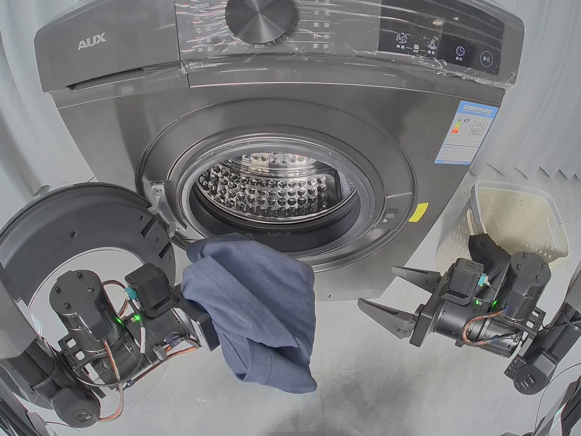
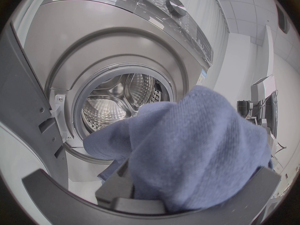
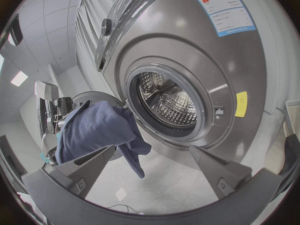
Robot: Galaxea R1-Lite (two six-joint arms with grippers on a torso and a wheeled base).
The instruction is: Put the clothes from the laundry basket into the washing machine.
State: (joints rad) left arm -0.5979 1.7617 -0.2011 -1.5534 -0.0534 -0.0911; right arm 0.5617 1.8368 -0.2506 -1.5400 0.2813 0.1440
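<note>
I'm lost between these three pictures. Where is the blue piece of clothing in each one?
Head view: the blue garment hangs left of centre, just below the drum opening.
Left wrist view: the blue garment bulks close to the camera, covering part of the drum opening.
Right wrist view: the blue garment hangs farther off, beside the drum opening.
Shared landmark: the drum opening.

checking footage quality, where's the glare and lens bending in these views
Head view: glare on the plastic film over the washing machine panel. Left wrist view: fisheye bending, dark corners, blue shirt close to the lens. Right wrist view: same bending, reflections in the drum.
</note>
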